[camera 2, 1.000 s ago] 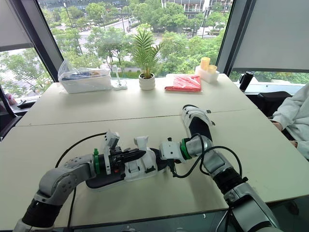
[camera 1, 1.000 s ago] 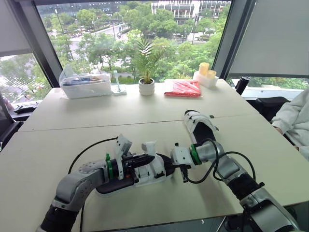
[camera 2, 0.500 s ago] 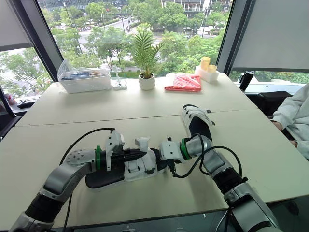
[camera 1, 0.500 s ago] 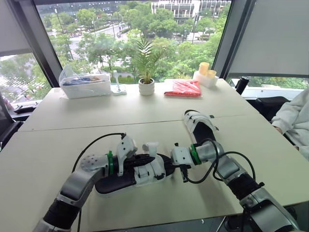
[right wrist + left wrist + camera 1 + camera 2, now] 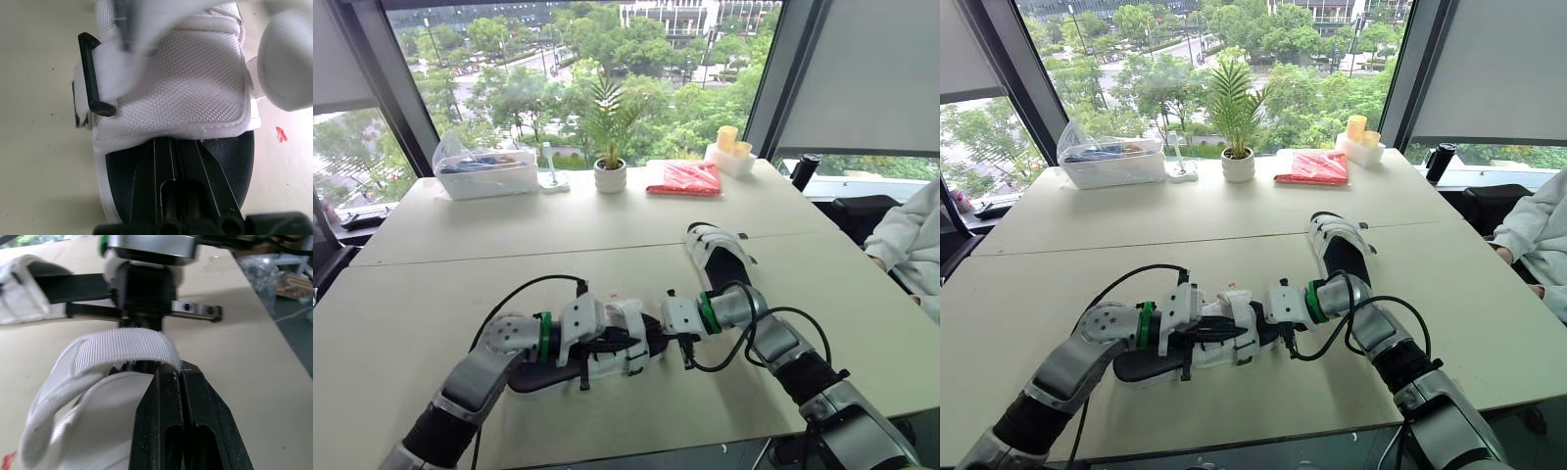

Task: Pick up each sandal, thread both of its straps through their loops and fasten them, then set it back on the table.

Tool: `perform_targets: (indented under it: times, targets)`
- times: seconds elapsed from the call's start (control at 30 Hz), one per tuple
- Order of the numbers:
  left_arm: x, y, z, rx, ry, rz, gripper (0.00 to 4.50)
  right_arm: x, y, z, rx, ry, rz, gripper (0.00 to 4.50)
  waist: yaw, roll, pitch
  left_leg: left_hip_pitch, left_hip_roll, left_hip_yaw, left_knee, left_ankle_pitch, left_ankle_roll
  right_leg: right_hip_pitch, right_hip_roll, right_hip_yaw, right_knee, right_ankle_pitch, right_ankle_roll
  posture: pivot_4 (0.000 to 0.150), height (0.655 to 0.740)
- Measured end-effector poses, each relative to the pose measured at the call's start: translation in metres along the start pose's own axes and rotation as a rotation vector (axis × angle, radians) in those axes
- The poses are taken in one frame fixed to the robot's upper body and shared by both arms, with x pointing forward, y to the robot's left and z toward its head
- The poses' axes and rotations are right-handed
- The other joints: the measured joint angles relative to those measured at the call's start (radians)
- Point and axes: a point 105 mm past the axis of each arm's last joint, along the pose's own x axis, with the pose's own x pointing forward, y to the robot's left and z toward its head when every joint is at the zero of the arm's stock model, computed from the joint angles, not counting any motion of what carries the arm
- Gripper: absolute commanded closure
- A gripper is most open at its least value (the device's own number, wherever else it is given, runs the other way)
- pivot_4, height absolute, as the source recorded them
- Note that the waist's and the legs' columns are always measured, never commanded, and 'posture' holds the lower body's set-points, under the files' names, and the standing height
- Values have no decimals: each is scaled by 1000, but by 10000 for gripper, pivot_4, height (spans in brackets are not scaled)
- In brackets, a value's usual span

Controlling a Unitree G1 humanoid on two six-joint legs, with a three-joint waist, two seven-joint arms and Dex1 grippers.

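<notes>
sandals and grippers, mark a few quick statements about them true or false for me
1. The left gripper is shut on a white strap of the near sandal. True.
2. The second sandal is held in the air. False: it lies on the table, beyond the right gripper.
3. The right gripper is wide open over bare table. False: its fingers are shut and lie on the near sandal's black footbed.
4. A potted plant stands by the window. True.

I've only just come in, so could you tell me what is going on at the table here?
The robot is working on a sandal near the front of the table. Its left gripper is shut on a white strap, and its right gripper, shut, rests against the sandal's black footbed. A second sandal lies farther back.
</notes>
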Motion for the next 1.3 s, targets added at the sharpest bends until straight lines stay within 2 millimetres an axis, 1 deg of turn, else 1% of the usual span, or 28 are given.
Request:
perform_targets:
  times: [0.1,0.17,0.27,0.37,0.43,0.47,0.53,0.6,0.7,0.83,0.97,1.1,1.3]
  targets:
    - [-1,-3,-2,-19,23,-15,44776,1,0,0,1,-1,-1,45000,-1,0,0,0,0,0,0,0,0,0,0,0,0,0,0,1500,7400]
    - [-5,-5,-3,-42,49,-36,39506,2,0,1,0,-5,0,45000,-3,0,0,0,0,0,-1,0,0,0,0,0,0,0,0,1500,7400]
    - [-12,-12,-5,-133,56,-70,27219,2,0,2,-1,-8,0,45000,-5,0,0,0,1,0,-2,0,0,-1,0,0,0,-1,-1,1500,7400]
    - [-18,-15,0,-254,23,-75,12320,3,0,2,0,-10,-1,45000,-5,0,0,0,1,0,-2,0,0,-2,1,0,1,-1,-1,1500,7400]
    - [-29,-19,3,-317,13,-79,2962,3,0,2,1,-11,-2,45000,-6,0,1,0,2,0,-2,0,0,-2,1,0,1,-1,-1,1500,7400]
    - [-36,-21,5,-339,8,-84,163,3,0,2,1,-12,-2,45000,-6,0,1,0,2,0,-2,0,0,-2,1,-1,1,-1,-2,1500,7400]
    - [-49,-27,5,-361,34,-85,163,3,0,2,1,-11,0,45000,-6,1,1,0,2,0,-3,0,0,-2,1,0,1,-1,-2,1500,7400]
    - [-55,-36,0,-395,55,-81,163,3,0,2,0,-11,1,45000,-5,1,1,0,2,0,-3,0,0,-2,1,0,0,-2,-3,1500,7400]
    - [-50,-44,-8,-442,60,-70,163,3,0,1,1,-9,0,45000,0,0,1,0,2,0,-2,0,0,-1,1,0,0,-3,-6,1500,7400]
    - [-38,-56,-21,-480,83,-56,163,3,0,2,5,-11,0,45000,-2,0,1,0,2,0,-3,0,0,-2,1,0,0,-4,-7,1500,7400]
    - [-34,-50,-32,-438,96,8,163,4,0,3,45,-5,-7,45000,-1,1,1,0,3,1,-3,0,0,-2,1,-1,1,-4,-7,1500,7400]
    - [-31,-46,-35,-404,78,29,163,3,1,3,90,0,-22,45000,4,1,1,0,3,0,-3,0,0,-1,1,-1,1,-4,-7,1500,7400]
    - [-33,-34,-42,-369,88,66,163,4,8,8,118,-3,-33,45000,5,1,1,0,3,0,-2,0,0,-1,1,-1,0,-4,-7,1500,7400]
